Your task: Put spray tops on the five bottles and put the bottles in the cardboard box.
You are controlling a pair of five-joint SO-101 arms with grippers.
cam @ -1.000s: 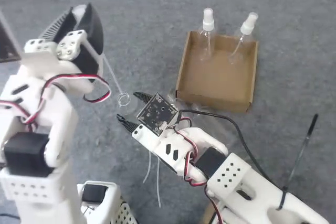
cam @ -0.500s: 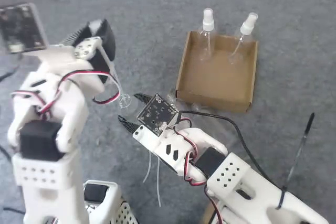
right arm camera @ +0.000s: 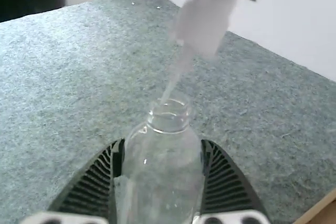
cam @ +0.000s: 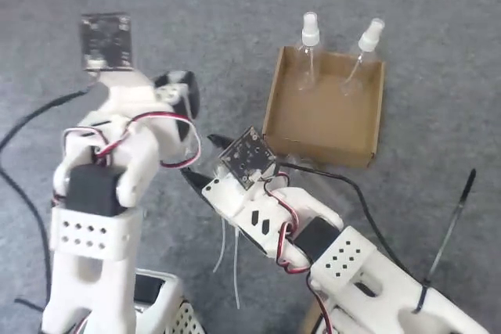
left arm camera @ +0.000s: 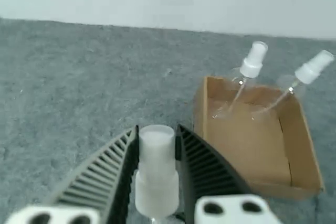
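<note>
My right gripper (right arm camera: 160, 148) is shut on an upright clear bottle (right arm camera: 160, 166) with an uncapped neck. Just above it, my left gripper (left arm camera: 156, 129) is shut on a white spray top (left arm camera: 155, 169). That spray top (right arm camera: 202, 17) hangs tilted over the bottle, and its thin tube dips into the neck. In the high view the left gripper (cam: 186, 103) sits close above the right gripper (cam: 202, 158), left of the cardboard box (cam: 274, 107). Two capped bottles (cam: 310, 48) (cam: 366, 46) lean in the box's far side.
Thin loose tubes (cam: 227, 260) lie on the grey carpet under my right arm. A white perforated holder (cam: 160, 303) stands at the near left edge. A black strip (cam: 454, 217) lies on the right. Open carpet stretches left of the box.
My left arm has swung down and toward the right gripper, bringing the spray top over the bottle. Its tube now enters the neck. The right gripper turned slightly.
</note>
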